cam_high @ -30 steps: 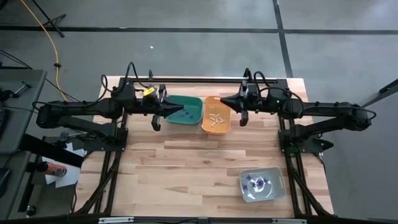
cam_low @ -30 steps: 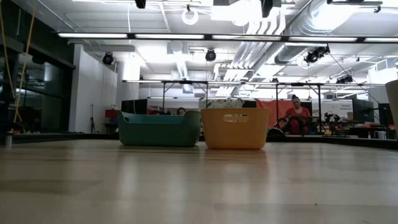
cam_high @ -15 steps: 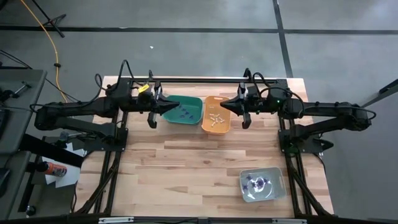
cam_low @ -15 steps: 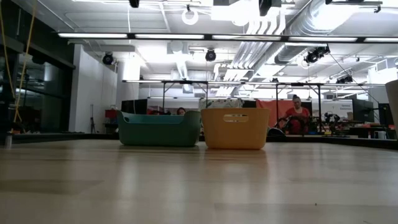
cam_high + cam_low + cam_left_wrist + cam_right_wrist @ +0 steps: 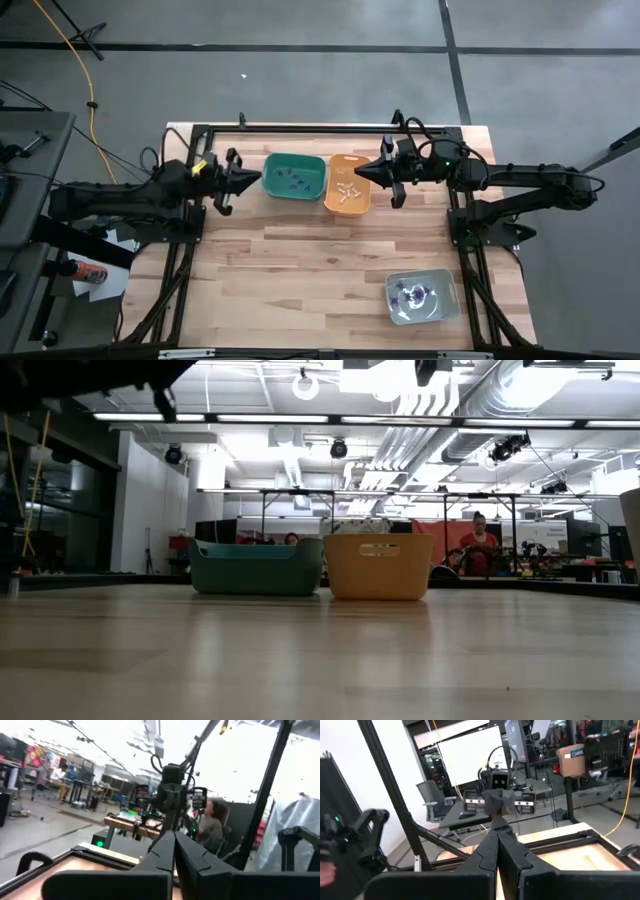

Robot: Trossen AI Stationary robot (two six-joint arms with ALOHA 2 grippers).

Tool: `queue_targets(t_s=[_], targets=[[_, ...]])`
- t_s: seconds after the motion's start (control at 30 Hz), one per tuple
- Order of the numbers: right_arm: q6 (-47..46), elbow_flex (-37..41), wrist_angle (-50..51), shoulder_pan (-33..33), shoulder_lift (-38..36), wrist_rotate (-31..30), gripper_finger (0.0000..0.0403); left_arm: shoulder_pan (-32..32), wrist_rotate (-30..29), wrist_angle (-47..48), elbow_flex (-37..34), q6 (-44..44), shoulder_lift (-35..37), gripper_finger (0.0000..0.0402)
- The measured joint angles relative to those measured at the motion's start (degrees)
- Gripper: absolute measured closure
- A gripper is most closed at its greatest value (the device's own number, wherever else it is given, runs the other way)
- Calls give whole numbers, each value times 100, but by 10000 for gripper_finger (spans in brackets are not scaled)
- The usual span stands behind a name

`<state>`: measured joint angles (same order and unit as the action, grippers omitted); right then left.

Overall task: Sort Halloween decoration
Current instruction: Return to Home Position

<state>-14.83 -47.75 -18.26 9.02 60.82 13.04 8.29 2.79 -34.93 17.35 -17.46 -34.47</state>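
Halloween decoration (image 5: 348, 190) is found only inside bins in the high view. Whitish pieces lie in the orange bin (image 5: 349, 211) at upper centre, dark pieces in the green bin (image 5: 295, 156) just left of it, and purple pieces in the grey bin (image 5: 447, 300) at lower right. No loose piece can be made out on the bare tabletop (image 5: 300, 260).

The left gripper (image 5: 250, 181) has been drawn back from over the green bin's left edge toward the frame's left and is now just beside that wall. Its fingers are pressed together with nothing between them. The right gripper (image 5: 365, 172) has hardly moved; it is held over the orange bin's right edge, likewise closed and empty. In the low view a dark part of the left arm (image 5: 100, 375) has come into the upper left corner.

The sorting is judged finished, with only the retreat to rest left.

A black rail (image 5: 320, 127) runs along the tabletop's upper edge, behind both bins. Nothing is seen in the way of either arm. A person (image 5: 478, 545) is seated far behind, well apart.
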Motion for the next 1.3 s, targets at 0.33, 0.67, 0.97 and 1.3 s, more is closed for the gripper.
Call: queue_targets(t_s=[0.33,0.67,0.97,1.3], targets=[[-485,0,2,0,0,-16,403,0,-575,-606,-1342,-313,1110,401],[-623,0,185,0,-55,109,403,-138,-608,-736,-1666,-596,1422,401],[-503,15,1676,0,-720,456,403,-387,-864,-625,-1666,-620,1411,401],[-612,1721,1887,0,-2759,447,403,-385,-896,-470,-1666,-884,1406,401]])
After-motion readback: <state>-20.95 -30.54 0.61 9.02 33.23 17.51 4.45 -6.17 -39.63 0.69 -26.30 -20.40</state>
